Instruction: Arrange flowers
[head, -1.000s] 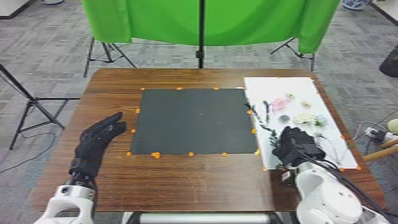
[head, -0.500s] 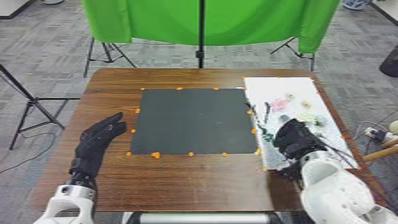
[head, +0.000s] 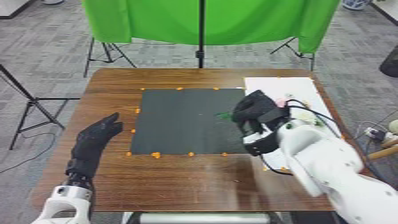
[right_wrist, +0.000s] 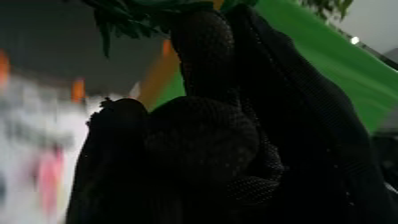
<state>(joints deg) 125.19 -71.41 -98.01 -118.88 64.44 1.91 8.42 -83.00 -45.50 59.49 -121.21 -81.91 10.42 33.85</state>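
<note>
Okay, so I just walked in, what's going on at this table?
The robot seems to be partway through arranging flowers. Its right hand has its fingers closed on a leafy green sprig, with the leaves over the right part of the dark mat. A pink flower and a pale flower lie on the white sheet to the right. The left hand is open, left of the mat, holding nothing.

"What stands beyond my brown table (head: 191, 187)?"

"I see a green cloth (head: 155, 22), with a black pole (head: 201, 35) in front."

"And to my left?"

"A black tripod stand (head: 34, 100), on gray carpet (head: 49, 45) beside the table."
</note>
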